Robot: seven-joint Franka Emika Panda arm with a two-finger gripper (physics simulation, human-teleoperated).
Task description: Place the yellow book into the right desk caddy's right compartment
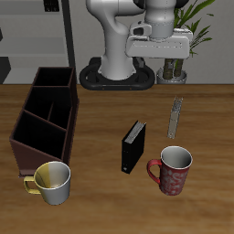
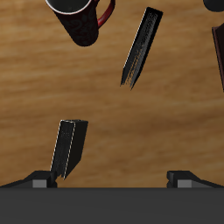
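Count running: books, two. One yellow book (image 1: 175,116), thin, pale. One black book (image 1: 133,146), thicker, standing upright. Wrist view confirms both: yellow book (image 2: 68,149), black book (image 2: 141,47).

Mugs, two. One red mug (image 1: 172,170), one yellow-white mug (image 1: 52,182). Wrist view catches red one (image 2: 80,19) and part of yellow-white one.

Caddies, one: right desk caddy (image 1: 44,117), dark brown, four sections counted inside.

Gripper, one (image 1: 168,69), two fingers.

Potted plant, one (image 1: 187,27), behind arm. Table, one (image 1: 101,206).
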